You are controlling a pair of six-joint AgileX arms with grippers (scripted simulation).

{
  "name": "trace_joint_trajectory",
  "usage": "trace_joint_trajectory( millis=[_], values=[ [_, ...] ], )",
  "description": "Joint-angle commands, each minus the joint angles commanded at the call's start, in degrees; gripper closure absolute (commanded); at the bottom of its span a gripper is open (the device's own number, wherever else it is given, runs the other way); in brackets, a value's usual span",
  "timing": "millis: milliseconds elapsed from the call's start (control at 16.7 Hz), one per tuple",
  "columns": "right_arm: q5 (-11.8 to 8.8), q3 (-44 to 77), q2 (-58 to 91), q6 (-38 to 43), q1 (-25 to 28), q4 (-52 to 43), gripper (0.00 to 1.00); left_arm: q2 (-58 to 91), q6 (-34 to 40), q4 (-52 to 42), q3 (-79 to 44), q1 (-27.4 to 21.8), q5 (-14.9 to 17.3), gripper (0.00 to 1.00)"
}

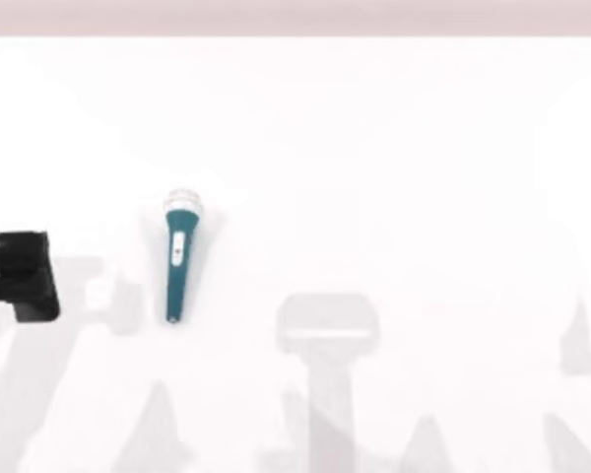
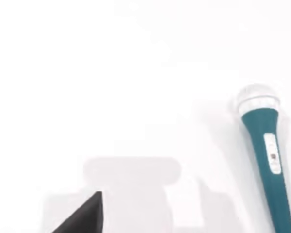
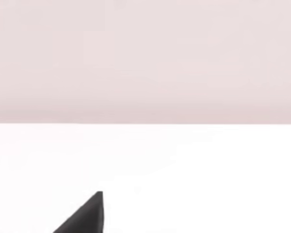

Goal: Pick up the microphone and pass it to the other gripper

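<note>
The microphone (image 1: 179,262) lies flat on the white table, left of centre, with its silver-white mesh head toward the far edge and its teal handle toward the near edge. The left wrist view shows the microphone (image 2: 265,155) off to one side, its white switch facing up. My left gripper (image 1: 27,276) hovers at the table's left edge, well apart from the mic. Only one of its black fingers (image 2: 86,217) shows, with nothing beside it. My right gripper is out of the top view. One of its fingers (image 3: 87,216) shows over bare table, holding nothing.
The white table (image 1: 394,197) ends at a pale pinkish wall (image 1: 295,15) along the far side. Grey shadows of the arms fall across the near part of the table.
</note>
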State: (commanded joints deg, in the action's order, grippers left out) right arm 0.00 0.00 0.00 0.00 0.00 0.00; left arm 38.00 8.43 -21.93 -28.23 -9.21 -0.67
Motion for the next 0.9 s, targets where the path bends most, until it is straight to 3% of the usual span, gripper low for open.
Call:
trace_joint_trajectory(
  millis=[540, 900],
  values=[
    [0.0, 0.0, 0.0, 0.0, 0.0, 0.0, 0.00, 50.1, 9.9, -22.3, -36.3, -10.6, -0.6, 0.00],
    [0.0, 0.0, 0.0, 0.0, 0.0, 0.0, 0.00, 67.7, 13.7, -32.5, -48.7, -14.7, -1.2, 0.00]
  ],
)
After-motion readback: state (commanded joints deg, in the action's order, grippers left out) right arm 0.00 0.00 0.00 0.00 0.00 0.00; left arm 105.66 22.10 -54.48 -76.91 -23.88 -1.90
